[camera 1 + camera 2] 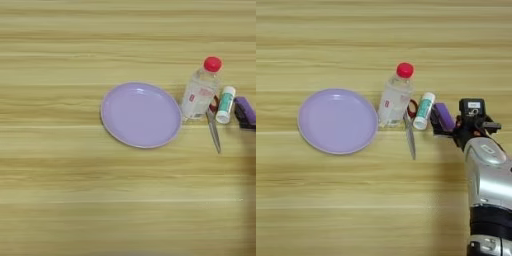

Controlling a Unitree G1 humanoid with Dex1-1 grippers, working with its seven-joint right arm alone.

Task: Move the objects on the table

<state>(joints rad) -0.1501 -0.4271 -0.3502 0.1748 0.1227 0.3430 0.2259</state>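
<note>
The block (444, 116) sits between the open black fingers of the gripper (439, 121), near the table's (356, 200) right edge, just beside the glue stick (424, 111). A straight lift is advised, so the stick, scissors (410, 131) and bottle (395, 95) are not nudged.

Wooden counter (75, 200) fills the whole view.
Light yellowish grain runs in horizontal streaks, evenly lit; no walls or floor show.
</note>
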